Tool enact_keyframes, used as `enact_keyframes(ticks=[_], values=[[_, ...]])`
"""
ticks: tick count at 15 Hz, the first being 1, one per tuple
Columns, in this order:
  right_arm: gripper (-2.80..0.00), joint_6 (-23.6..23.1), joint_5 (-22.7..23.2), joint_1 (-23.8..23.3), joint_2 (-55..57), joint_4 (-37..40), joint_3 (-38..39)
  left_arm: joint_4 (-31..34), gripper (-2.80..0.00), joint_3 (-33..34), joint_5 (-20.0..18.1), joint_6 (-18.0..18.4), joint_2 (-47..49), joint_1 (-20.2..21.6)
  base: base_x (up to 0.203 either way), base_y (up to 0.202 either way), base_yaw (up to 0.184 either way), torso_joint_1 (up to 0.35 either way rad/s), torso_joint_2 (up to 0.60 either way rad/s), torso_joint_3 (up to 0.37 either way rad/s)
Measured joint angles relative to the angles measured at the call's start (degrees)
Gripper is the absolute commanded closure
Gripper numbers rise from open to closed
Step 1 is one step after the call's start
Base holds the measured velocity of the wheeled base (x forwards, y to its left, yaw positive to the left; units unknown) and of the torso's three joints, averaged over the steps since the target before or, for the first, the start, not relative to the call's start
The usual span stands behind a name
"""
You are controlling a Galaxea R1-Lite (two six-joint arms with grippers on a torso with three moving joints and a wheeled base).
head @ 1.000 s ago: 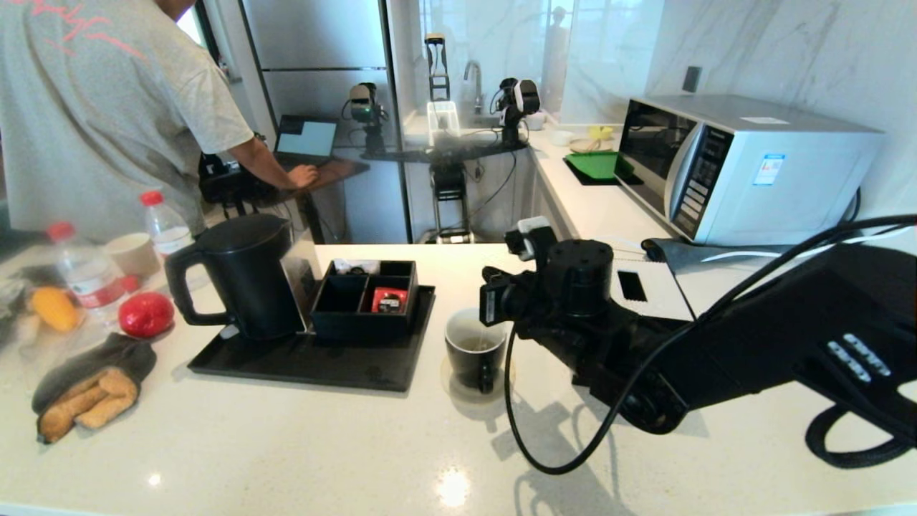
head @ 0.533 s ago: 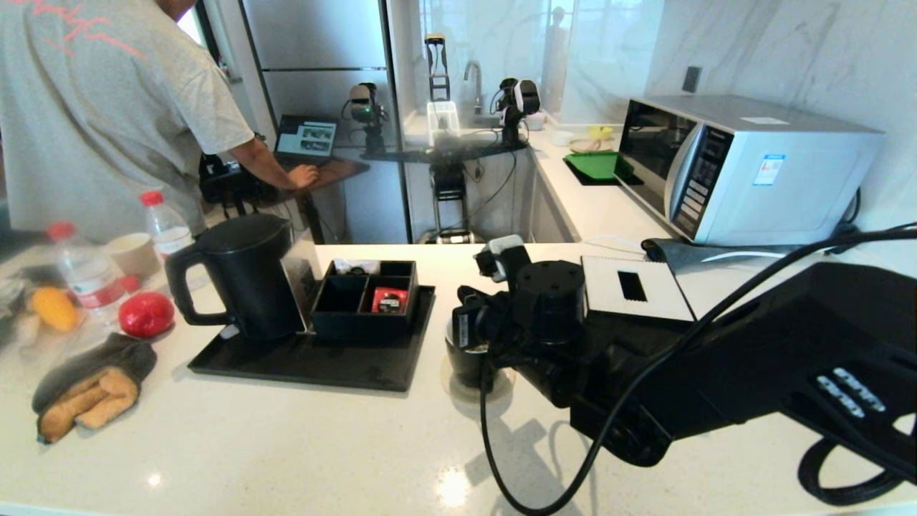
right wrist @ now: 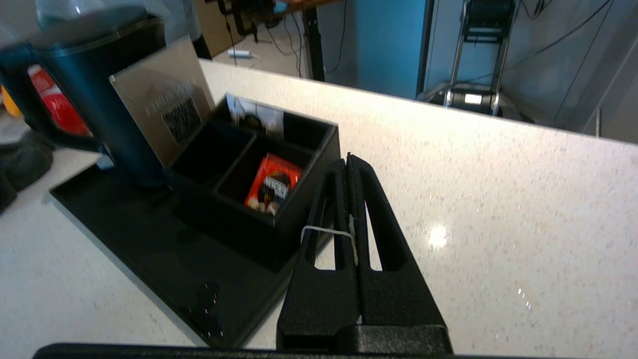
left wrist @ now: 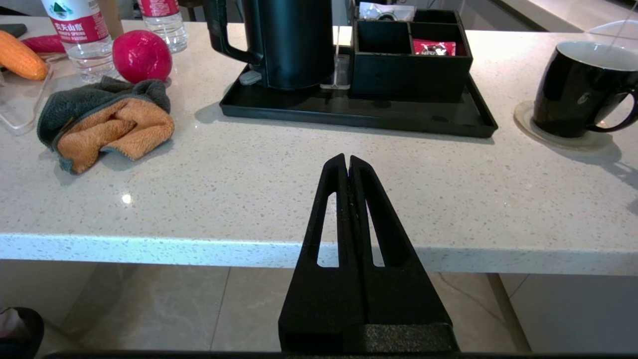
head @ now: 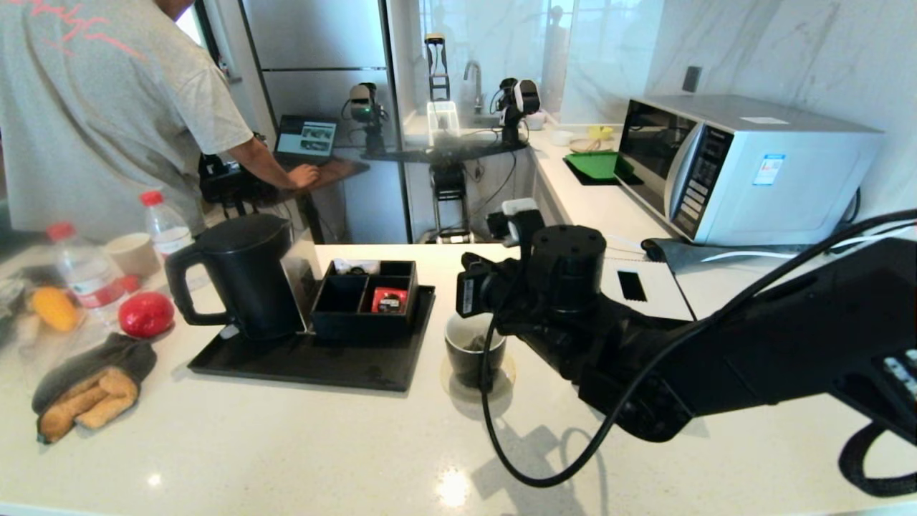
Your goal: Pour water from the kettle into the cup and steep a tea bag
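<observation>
The right gripper (right wrist: 349,162) hung above the cup (head: 474,351), its jaws pressed together on a thin white string (right wrist: 326,230) that looped across one finger and ran down out of the wrist view; in the left wrist view a pale thread (left wrist: 620,27) slanted down into the cup's mouth. In the head view a dark, greyish lump sat inside the cup, most likely the tea bag (head: 476,343) hanging from that string, though whether it lay in the water or just above it could not be told. The water itself did not show clearly in any view. Judging by how things lay, the pouring was done: the kettle (head: 243,276) stood upright on the black tray (head: 315,362) with its lid on, well apart from the cup, and the steeping was under way, with only the dunking and the letting go of the string left. The cup rested on a pale coaster (left wrist: 558,142) just beside the tray. Next to the kettle on the tray, the black divided box (head: 365,297) held a red packet (head: 389,299) in one compartment and a pale sachet (right wrist: 255,118) at the back, the nearer compartment looking empty. The left gripper (left wrist: 347,162) was parked low before the counter edge, its fingers shut on nothing.
</observation>
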Motion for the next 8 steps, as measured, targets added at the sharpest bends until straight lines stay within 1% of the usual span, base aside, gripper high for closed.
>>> enact_keyframes(ticks=[4, 8], values=[[0.0, 0.0, 0.1, -0.2, -2.3, 3.8, -5.6, 0.0, 0.0, 0.0, 0.0, 0.0, 0.0, 0.0, 0.0, 0.0, 0.0, 0.0, 0.0, 0.0], [0.0, 0.0, 0.0, -0.2, -2.8, 3.3, -6.1, 0.0, 0.0, 0.0, 0.0, 0.0, 0.0, 0.0, 0.0, 0.0, 0.0, 0.0, 0.0, 0.0]])
